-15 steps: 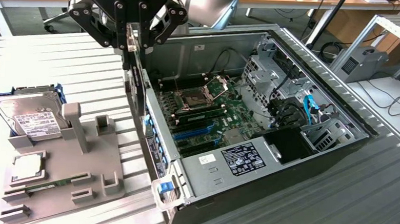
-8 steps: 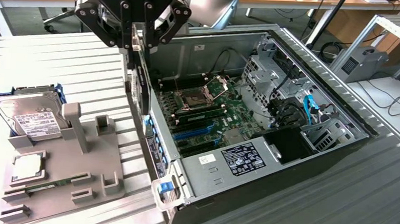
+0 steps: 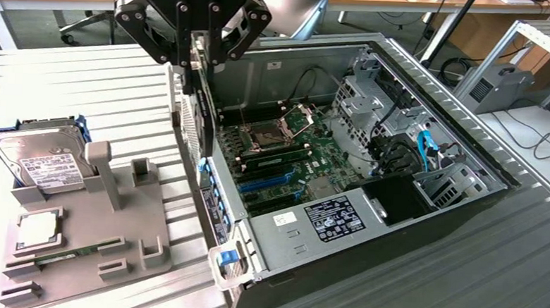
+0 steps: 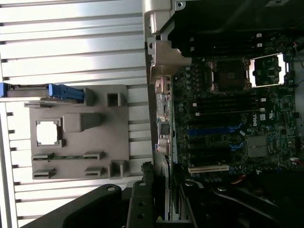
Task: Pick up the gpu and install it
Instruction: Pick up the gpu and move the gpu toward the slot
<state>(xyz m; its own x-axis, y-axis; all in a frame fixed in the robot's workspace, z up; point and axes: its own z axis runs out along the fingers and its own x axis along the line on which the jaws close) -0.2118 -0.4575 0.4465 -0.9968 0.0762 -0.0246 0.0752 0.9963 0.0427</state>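
Slatted tabletop (image 3: 118,82) up front: grey holder tray (image 3: 82,236), hard drive (image 3: 39,159) propped in its slot. Beyond, the open computer case (image 3: 367,201), jaws part-closed, pinching the gpu (image 3: 195,118) on edge at the case's rim, presumably to slot straight into the motherboard (image 3: 293,162)

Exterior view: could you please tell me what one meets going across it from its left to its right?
hard drive → gpu, hanging at the case's edge → motherboard → blue cable → grey box beyond the case
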